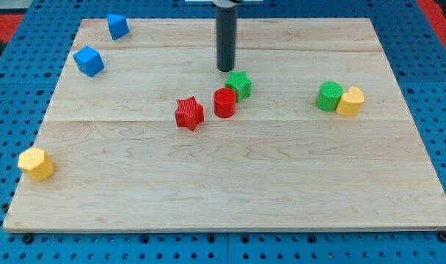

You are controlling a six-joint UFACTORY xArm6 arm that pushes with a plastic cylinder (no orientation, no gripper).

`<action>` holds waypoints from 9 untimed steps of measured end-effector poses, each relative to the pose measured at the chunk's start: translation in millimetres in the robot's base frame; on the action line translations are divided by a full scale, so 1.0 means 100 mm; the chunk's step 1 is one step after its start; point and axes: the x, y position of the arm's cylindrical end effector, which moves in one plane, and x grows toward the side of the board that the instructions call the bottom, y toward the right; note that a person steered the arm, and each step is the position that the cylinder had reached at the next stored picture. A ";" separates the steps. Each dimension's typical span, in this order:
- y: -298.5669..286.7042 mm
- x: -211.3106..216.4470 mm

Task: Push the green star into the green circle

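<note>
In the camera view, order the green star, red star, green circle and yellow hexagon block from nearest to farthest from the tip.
From my tip:
1. Green star block, just below-right.
2. Red star block, lower left.
3. Green circle block, right.
4. Yellow hexagon block, far lower left.

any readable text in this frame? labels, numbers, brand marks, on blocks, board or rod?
None: no words, numbers or signs can be read anywhere.
Blocks: green star, green circle, red circle, red star, the yellow and blue ones, all plain ribbed colour.
Wooden board: only grain.
Rod: plain dark; my tip sits just above-left of the green star.
Blue pegboard around: holes only.
</note>
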 end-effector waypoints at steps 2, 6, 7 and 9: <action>-0.17 0.41; 0.93 0.48; 1.24 0.50; 1.10 0.47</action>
